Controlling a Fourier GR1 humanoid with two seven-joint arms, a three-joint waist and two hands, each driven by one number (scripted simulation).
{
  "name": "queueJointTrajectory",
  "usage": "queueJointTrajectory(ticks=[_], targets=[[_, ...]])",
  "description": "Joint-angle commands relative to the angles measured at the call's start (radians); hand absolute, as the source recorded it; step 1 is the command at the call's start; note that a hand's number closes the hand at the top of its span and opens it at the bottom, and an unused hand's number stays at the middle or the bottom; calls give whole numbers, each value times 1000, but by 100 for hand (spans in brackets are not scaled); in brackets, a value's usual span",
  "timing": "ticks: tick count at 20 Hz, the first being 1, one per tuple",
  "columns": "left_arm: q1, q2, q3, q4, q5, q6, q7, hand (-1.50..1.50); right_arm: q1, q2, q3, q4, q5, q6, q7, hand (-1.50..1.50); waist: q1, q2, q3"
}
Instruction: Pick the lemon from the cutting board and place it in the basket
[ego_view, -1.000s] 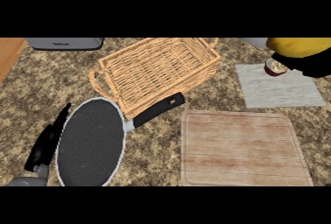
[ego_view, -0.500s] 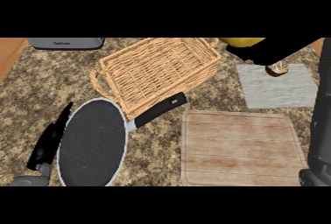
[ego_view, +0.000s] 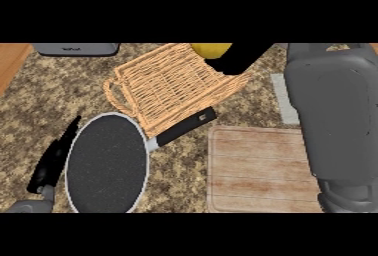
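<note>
Frying pan (ego_view: 107, 162) handle reaches the basket (ego_view: 166, 87) front; cutting board (ego_view: 255, 167) top lies bare.

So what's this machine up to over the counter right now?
The robot's right hand is holding a yellow lemon over the far edge of the wicker basket, with its grey forearm stretched across the right side of the counter. The wooden cutting board has nothing on it. A frying pan sits at the left with its black handle pointing towards the basket. The left hand rests by the pan's left rim, fingers straight.
</note>
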Motion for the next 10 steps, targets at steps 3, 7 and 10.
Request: queueJointTrajectory(ticks=[3,7,10], targets=[[58,13,18,-33,6,-21,-11,0,12,37,96,142,152,-168,-36,150,8,2,-2],[-23,-42,-11,-11,-26,1,48,0,-14,57,65,288,130,-204,-95,-150,1,4,-2],[-47,-5,21,30,-10,-39,15,0,-68,111,93,361,109,-285,-61,-150,7,5,-2]])
